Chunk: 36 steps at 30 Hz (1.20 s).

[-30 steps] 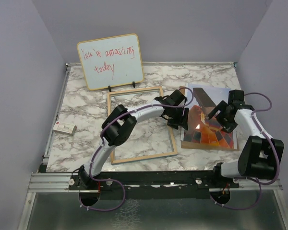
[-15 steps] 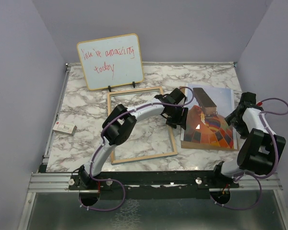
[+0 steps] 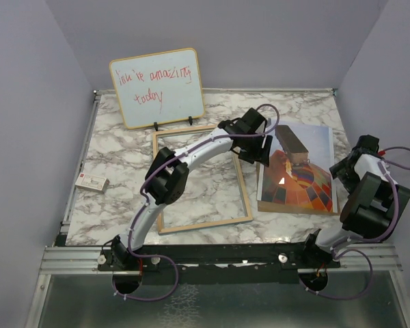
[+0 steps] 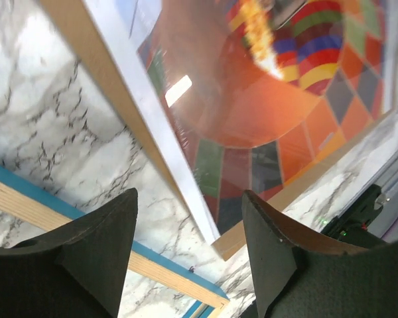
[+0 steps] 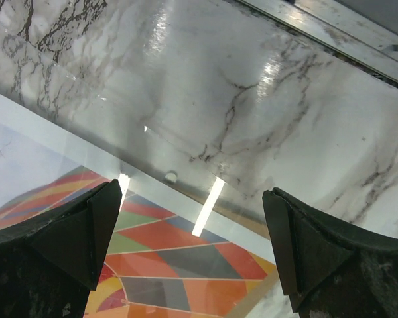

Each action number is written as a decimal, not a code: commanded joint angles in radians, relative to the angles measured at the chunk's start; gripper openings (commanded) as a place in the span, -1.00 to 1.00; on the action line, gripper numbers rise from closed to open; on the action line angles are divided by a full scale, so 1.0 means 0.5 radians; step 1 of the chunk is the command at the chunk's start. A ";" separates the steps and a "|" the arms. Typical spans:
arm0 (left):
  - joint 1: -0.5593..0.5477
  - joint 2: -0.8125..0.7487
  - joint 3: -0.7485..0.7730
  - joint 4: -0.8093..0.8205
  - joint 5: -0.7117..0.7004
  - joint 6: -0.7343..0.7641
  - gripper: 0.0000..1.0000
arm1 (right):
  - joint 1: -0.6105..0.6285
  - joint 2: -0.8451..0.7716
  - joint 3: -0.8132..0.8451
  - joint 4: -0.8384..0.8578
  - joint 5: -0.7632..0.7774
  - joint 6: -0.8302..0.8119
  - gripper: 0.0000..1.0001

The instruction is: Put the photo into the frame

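The photo [image 3: 301,184], a hot-air balloon print, lies flat on the marble table to the right of the frame [image 3: 205,223]. It rests on a brown backing board [image 4: 106,79]. The frame lies flat with its light wood face up. My left gripper [image 3: 256,152] hovers over the gap between the frame's right rail and the photo's left edge. In the left wrist view this gripper [image 4: 189,252] is open and empty above the photo's corner [image 4: 252,172] and the frame's blue-edged corner [image 4: 166,268]. My right gripper [image 3: 343,168] stands wide open at the photo's right edge. The right wrist view shows it [image 5: 196,238] empty above the print [image 5: 179,252].
A whiteboard [image 3: 157,85] with red handwriting stands at the back left. A small box [image 3: 92,182] lies near the left table edge. Purple walls close in on three sides. A glossy clear sheet [image 5: 205,106] seems to overlap the photo's edge and the marble.
The right arm has drawn back to the right, off the photo, and its jaws have spread wider. The left gripper has shifted toward the back along the frame's right rail.
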 commanded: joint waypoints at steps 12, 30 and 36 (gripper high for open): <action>-0.012 0.368 0.474 0.023 0.214 0.003 0.37 | -0.165 -0.032 -0.195 0.376 -0.479 -0.254 1.00; 0.009 0.511 0.327 0.005 0.149 -0.041 0.19 | -0.184 -0.267 -0.389 0.464 -1.254 -0.297 0.99; 0.044 0.507 0.340 0.001 0.164 -0.059 0.17 | -0.184 -0.407 -0.446 0.443 -1.469 -0.214 0.96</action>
